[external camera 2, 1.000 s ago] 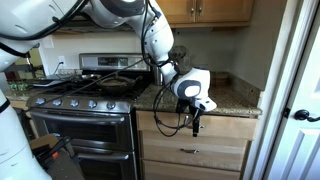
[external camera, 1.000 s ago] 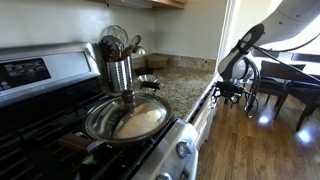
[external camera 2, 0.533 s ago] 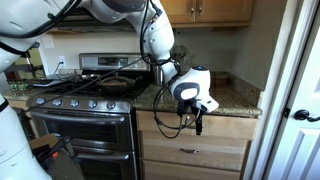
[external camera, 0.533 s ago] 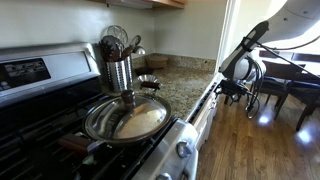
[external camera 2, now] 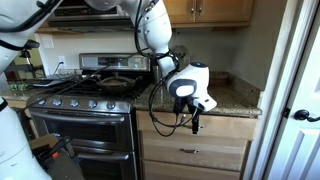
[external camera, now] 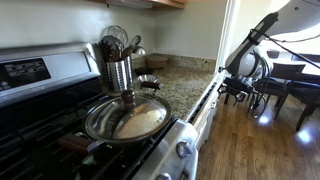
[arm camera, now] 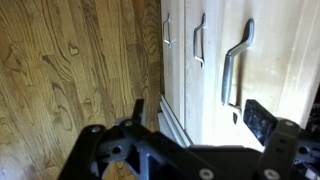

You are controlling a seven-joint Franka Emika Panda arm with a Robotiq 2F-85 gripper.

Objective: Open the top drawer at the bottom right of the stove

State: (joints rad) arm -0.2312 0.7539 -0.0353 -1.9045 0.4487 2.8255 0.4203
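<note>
The stainless steel stove with black grates [external camera 2: 85, 128] is set left (display unreadable). Right of it the wide cream top drawer [external camera 2: 228, 127] is shut, long axis left-right. Before it the black gripper [external camera 2: 196, 126] is held with jaws wide, empty.

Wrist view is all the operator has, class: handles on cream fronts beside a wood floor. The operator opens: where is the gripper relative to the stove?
Observer: The gripper hangs before the cabinet beside the stove, just under the granite counter.
Operator: Is the top drawer open?
Observer: No, the top drawer looks shut, its front flush.
Operator: Anything on the stove?
Observer: A pan sits on the grates, a metal utensil holder behind it.
</note>
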